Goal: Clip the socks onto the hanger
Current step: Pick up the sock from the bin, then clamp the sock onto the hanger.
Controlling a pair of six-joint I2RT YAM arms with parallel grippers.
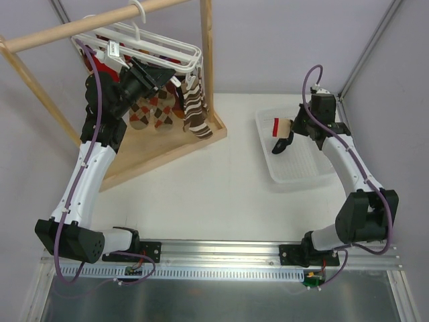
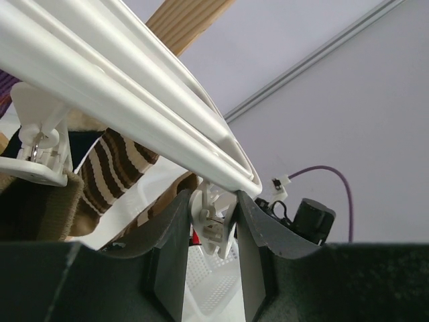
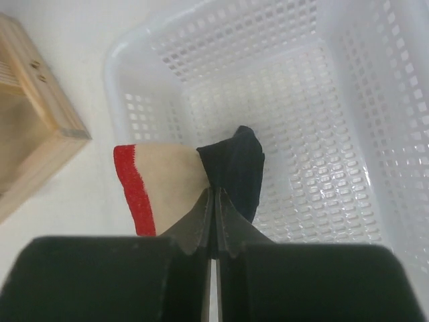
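- Closest in, the right gripper [image 3: 213,196] fills the bottom of its wrist view, its jaws pinched together on a tan sock [image 3: 167,178] with a red cuff band and a dark navy end; the fold inside the jaws is hidden
- That sock hangs over the left side of the one white mesh basket [image 3: 348,121], which sits on the counter [image 1: 221,194]
- Up at the one white hanger [image 2: 134,100], the left gripper [image 2: 213,201] has its jaws set narrowly either side of a small clip [image 2: 214,225]; whether they squeeze it cannot be told
- Two clips show in that view; the second sits at the left edge, with the fabric below it cut off
- From above, the hanger hangs on the wooden stand [image 1: 167,151]; it carries one striped sock [image 1: 196,115], two argyle socks [image 1: 151,114] and a red sock [image 1: 100,67] mostly behind the left arm, so the full count is unsure
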